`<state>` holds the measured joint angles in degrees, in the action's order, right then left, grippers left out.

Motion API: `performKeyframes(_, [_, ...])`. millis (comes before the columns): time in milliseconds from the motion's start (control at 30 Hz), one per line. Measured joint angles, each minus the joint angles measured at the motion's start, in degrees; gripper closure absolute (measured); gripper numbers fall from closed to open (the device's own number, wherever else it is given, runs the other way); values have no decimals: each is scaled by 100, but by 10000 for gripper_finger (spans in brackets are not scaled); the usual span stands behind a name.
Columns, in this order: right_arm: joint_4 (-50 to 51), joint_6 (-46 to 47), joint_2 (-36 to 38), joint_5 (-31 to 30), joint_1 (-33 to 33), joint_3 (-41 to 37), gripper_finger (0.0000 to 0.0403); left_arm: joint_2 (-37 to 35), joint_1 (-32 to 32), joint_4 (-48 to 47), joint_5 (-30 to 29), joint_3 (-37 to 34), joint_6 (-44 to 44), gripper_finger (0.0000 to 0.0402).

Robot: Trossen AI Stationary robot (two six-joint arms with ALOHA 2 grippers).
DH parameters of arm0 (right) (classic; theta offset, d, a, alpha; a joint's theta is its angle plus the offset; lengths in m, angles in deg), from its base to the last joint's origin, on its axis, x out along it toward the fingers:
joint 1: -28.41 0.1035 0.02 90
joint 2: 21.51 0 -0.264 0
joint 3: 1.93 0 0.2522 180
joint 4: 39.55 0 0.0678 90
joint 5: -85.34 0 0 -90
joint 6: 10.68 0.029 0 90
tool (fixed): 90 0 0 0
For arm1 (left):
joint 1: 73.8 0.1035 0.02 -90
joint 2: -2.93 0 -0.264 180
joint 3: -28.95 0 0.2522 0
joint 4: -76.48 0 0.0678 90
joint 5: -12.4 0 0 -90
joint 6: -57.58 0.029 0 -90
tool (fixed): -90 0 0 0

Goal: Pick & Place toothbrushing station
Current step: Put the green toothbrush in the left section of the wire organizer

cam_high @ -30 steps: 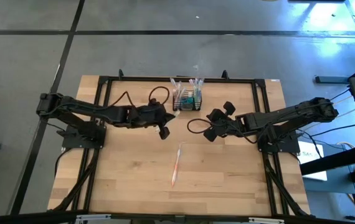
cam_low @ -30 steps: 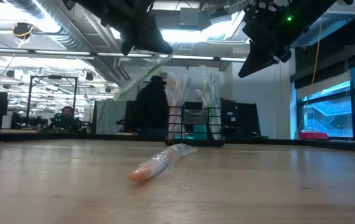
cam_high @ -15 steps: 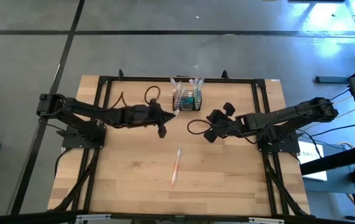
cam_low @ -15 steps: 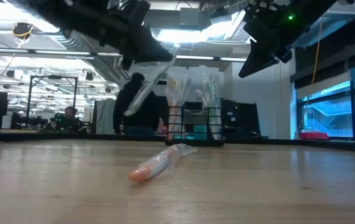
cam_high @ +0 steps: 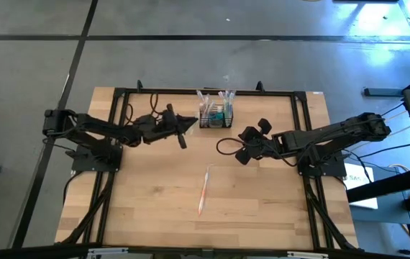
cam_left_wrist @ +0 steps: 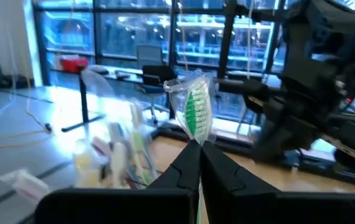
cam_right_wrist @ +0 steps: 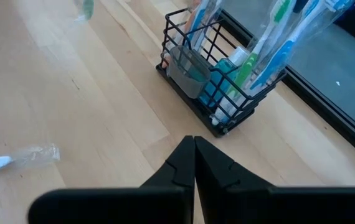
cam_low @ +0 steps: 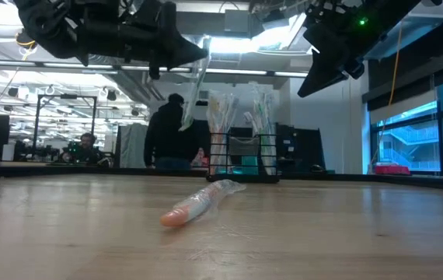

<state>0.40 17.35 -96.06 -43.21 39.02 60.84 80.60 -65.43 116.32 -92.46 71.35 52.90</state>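
Caddy (cam_high: 216, 115) at far edge | left gripper (cam_high: 185, 124) pinching wrapped toothbrush (cam_left_wrist: 195, 112) | right gripper (cam_high: 239, 155) pressed together

Pretty standard open-plan lab: grey floor (cam_high: 32, 86) with dark seams around the wood table (cam_high: 155, 187), ceiling strip lights (cam_low: 229, 43), big blue-lit windows (cam_low: 408, 140) on one side, desks and a couple of people (cam_low: 167, 132) way back.
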Motion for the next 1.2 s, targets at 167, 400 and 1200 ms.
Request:
performKeyframes(167, [0, 0, 0, 0, 0, 0, 394, 35, 211, 490, 33, 2, 240, 400])
performKeyframes(400, [-2, 0, 1, 0, 0, 0, 394, 533, 654, 1914, 1168, 6, 519, 400])
performKeyframes(1200, [-4, 0, -1, 44, 0, 0, 394, 2255, 1664, 3141, 1882, 817, -235, 400])
